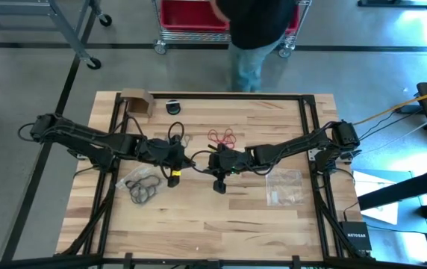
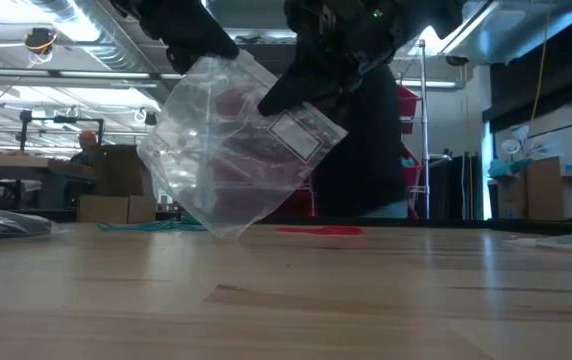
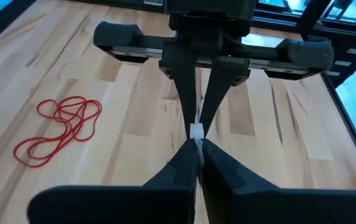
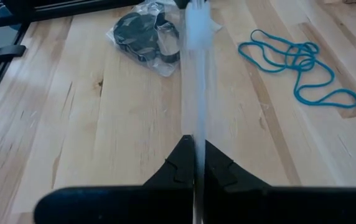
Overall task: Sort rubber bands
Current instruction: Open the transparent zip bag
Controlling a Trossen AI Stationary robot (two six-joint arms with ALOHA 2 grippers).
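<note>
A clear plastic zip bag (image 2: 231,150) with a white label (image 2: 296,135) hangs in the air between my two grippers over the table's middle. My left gripper (image 1: 180,161) and my right gripper (image 1: 210,161) face each other, both shut on the bag. Red rubber bands (image 1: 222,137) lie loose on the table just beyond the grippers. They also show in the left wrist view (image 3: 60,127). Teal rubber bands (image 4: 299,62) lie loose beside them. Black rubber bands (image 4: 144,34) lie inside a second clear bag (image 1: 142,185) on the table. My left gripper pinches the bag's upper edge (image 3: 197,144) between its two fingers, slanting down from the table's left. The bag hangs below it, tilted and clear of the table. My right gripper pinches the same upper edge (image 4: 195,138) between its two fingers, slanting down from the table's right, close to the label. The bag runs edge-on away from the fingers and hangs clear.
A third clear bag (image 1: 284,187) lies flat on the table to the right. A small cardboard box (image 1: 136,101) and a dark round object (image 1: 173,107) sit at the far edge. A person (image 1: 254,33) stands beyond the table by a red bin.
</note>
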